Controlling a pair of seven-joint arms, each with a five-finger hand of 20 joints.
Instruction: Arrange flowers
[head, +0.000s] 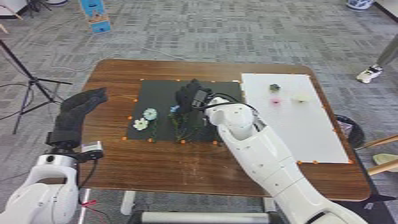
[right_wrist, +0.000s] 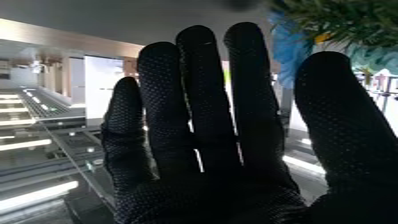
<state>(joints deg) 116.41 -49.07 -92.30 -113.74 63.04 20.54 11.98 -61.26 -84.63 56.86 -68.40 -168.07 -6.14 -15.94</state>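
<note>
Flanking the brown table (head: 178, 165), a tripod (head: 33, 78) stands on grey carpet (head: 195, 37). Over the black mat (head: 161, 92), beside a white sheet (head: 311, 135), the right hand (head: 188, 96) is unclenched (left hand (head: 78, 107) too).

Gray carpet (head: 213, 37), brown wooden table (head: 160, 167)

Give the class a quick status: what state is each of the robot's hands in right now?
Left hand: open, holding nothing.
Right hand: open, fingers straight, nothing gripped.
</note>
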